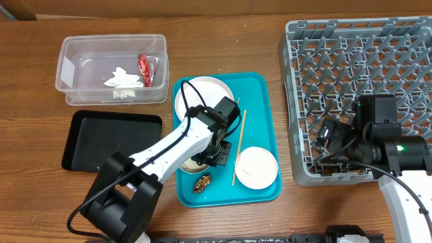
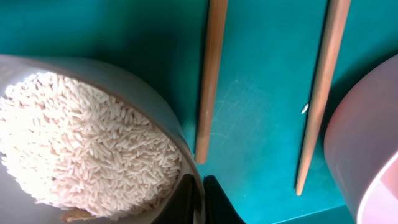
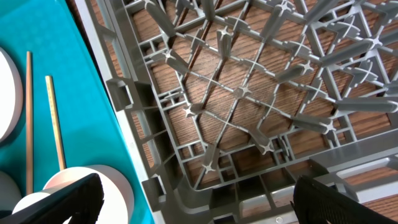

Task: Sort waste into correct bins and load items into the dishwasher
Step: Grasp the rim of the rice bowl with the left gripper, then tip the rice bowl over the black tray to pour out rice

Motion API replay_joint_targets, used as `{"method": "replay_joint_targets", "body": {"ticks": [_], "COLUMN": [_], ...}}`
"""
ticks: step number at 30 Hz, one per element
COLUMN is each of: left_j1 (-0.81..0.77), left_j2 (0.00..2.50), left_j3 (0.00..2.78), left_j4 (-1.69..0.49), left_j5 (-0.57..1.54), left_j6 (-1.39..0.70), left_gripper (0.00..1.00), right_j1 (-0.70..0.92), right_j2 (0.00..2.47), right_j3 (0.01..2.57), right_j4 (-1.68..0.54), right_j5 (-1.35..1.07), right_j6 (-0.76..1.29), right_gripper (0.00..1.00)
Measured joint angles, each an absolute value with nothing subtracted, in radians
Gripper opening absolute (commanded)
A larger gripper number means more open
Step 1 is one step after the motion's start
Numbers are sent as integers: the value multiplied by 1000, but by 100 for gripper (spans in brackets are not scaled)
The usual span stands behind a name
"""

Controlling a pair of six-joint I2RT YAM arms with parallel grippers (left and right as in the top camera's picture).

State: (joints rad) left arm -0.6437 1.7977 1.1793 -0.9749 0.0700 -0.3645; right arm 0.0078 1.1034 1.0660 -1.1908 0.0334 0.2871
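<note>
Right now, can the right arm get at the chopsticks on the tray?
Probably: the right gripper is open and empty, and the chopsticks lie uncovered. But the left gripper, shut on the rice bowl, crowds them.

tray: teal serving tray (image 1: 260, 108), flat, rounded corners | place: mid-width of the brown wooden table (image 1: 40, 196), well off its far edge | surface: faintly scratched, left wrist view (image 2: 267, 93)

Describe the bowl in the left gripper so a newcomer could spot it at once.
Find the teal tray in the middle of the table. Toward its front left sits a small bowl, rim pinched by the left gripper. Unlike the empty bowl beside it, it holds rice.
</note>
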Motion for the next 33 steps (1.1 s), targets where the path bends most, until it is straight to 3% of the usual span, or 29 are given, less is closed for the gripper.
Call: {"method": "replay_joint_targets", "body": {"ticks": [20, 33], "left_j1": [-621, -367], "left_j2": [1797, 1597], "left_j3": [1410, 1416], "left_j4": [-1170, -1253], "left_j5": [-12, -20], "left_j6": [-367, -387], "left_gripper": [4, 4], "right_j1": [8, 8], "right_j2": [1103, 1103], "right_j3": [1066, 1066], "right_j4": [-1196, -1196], "right_j5": [34, 34], "right_j6": [287, 287], "right_gripper": [100, 100]}}
